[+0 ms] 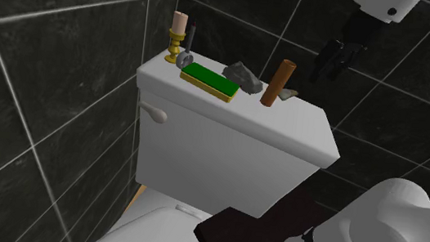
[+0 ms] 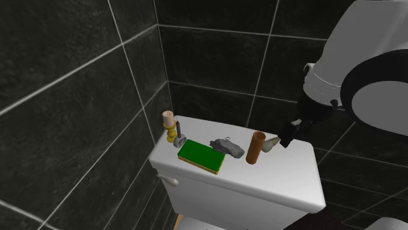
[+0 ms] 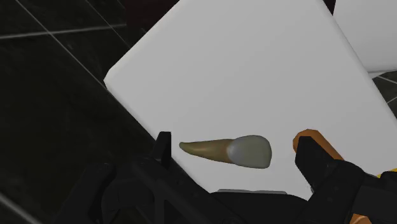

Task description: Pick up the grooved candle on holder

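Above the toilet tank lid's (image 1: 287,124) end at the shoulder view's right, I see my end effector (image 1: 332,61) spread wide, clasping nothing, over a small horn-shaped piece (image 3: 229,151). At the lid's other end, the candle on its holder (image 1: 178,34) stands upright beside a green box (image 1: 209,80).

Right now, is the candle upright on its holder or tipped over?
Upright. The pale candle stands straight atop its gold holder, whose base sits flat on the toilet tank lid.
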Action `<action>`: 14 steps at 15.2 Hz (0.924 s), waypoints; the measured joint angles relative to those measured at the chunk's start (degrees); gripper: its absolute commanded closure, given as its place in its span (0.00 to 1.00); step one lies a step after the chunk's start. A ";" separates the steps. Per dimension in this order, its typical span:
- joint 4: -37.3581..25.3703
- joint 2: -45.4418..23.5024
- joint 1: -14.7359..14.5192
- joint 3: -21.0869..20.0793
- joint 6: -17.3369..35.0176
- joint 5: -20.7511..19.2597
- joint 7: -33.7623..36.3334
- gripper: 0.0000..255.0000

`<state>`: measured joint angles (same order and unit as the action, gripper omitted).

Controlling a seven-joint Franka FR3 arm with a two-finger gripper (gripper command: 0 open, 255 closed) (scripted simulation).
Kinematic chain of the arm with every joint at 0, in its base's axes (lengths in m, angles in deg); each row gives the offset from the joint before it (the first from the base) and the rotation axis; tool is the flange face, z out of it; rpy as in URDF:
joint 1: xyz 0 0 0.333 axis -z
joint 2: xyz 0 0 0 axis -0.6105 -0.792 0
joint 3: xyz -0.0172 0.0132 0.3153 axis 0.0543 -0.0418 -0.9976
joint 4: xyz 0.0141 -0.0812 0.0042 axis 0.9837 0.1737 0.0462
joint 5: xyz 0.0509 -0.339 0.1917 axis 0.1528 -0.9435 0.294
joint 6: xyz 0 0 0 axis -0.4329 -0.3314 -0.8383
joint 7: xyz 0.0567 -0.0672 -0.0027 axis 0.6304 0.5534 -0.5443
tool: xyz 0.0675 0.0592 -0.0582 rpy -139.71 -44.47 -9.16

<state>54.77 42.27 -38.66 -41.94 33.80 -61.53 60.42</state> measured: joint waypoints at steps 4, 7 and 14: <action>-1.68 -2.89 -0.53 -2.29 1.43 1.26 2.59 0.00; -4.74 -7.42 -0.90 -4.68 3.21 2.20 5.39 0.00; -13.36 -18.77 -1.67 -11.32 6.73 3.26 13.43 0.00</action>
<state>41.41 23.50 -40.33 -53.26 40.53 -58.27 73.85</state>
